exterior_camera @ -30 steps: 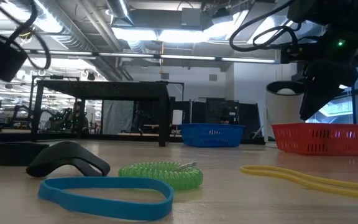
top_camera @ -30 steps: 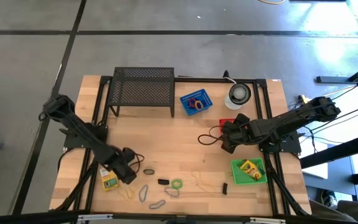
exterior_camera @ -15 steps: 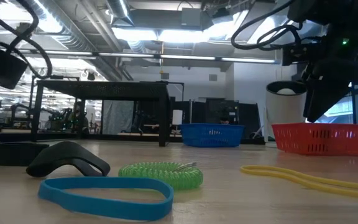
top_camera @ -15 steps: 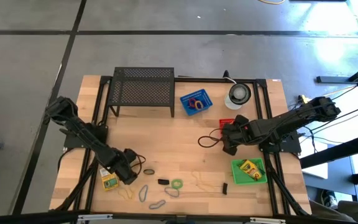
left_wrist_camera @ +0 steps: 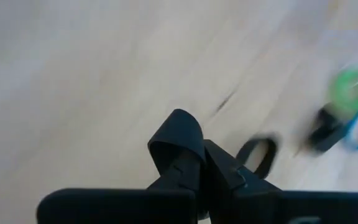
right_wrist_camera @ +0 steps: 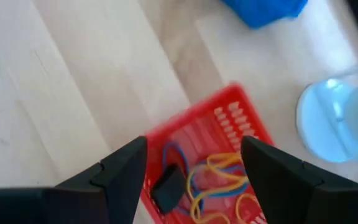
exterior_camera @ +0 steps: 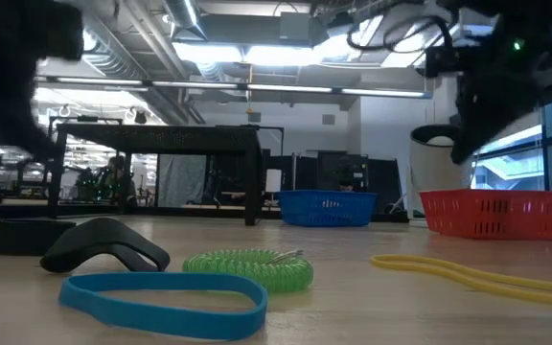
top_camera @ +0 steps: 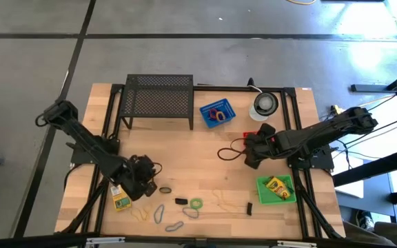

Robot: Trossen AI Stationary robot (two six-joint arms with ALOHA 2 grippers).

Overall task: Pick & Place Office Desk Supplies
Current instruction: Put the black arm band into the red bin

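Note:
My left gripper [top_camera: 145,184] hovers shut over the table's near left; in its wrist view the fingers [left_wrist_camera: 185,140] hold a black band. A black ring [left_wrist_camera: 258,155] lies just beyond them. A yellow-green crayon box [top_camera: 121,200] lies beside it. Rubber bands [top_camera: 159,213], a green coil [top_camera: 196,203] and black clips [top_camera: 180,202] lie flat along the near edge. My right gripper [right_wrist_camera: 194,155] hangs open over the red basket [right_wrist_camera: 229,134], which holds rubber bands and a black clip. A second crayon box [top_camera: 276,186] lies in the green tray [top_camera: 264,196].
A black wire-mesh rack [top_camera: 159,100] stands at the far left. A blue basket [top_camera: 216,114] with bands and a round white-and-dark disc [top_camera: 265,105] sit at the far middle. Bare wood lies in the middle of the table. A yellow band [exterior_camera: 468,273] lies near the low camera.
My left gripper has risen and turned at the wrist, drawing back a little from the bands toward the far edge. My right gripper has lifted slightly above the red basket. The things still on the table have stayed put.

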